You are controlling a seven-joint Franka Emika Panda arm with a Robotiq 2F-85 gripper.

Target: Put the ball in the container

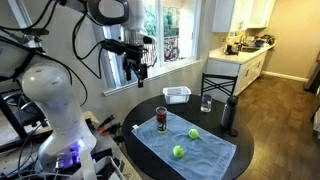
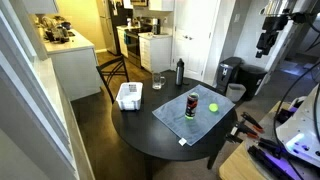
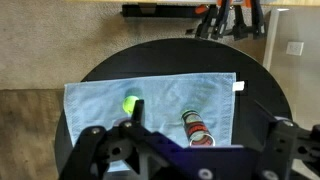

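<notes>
Two alike yellow-green balls lie on a blue cloth on the round black table: one (image 1: pixel 193 133) near the cloth's middle, the other (image 1: pixel 178 152) nearer its front edge. Only one ball shows in the other exterior view (image 2: pixel 213 107) and in the wrist view (image 3: pixel 130 103). The whitish translucent container (image 1: pixel 177 95) stands empty on the table beyond the cloth, also seen in an exterior view (image 2: pixel 129 96); it is out of the wrist view. My gripper (image 1: pixel 137 68) hangs high above the table, open and empty, well clear of both balls. Its fingers (image 3: pixel 207 120) are spread wide.
A red can (image 1: pixel 162 120) stands upright on the cloth next to the balls. A drinking glass (image 1: pixel 206 103) and a dark bottle (image 1: pixel 229 115) stand near the table's far side. A chair (image 1: pixel 222 86) is behind the table. A kitchen counter (image 2: pixel 70 55) stands farther off.
</notes>
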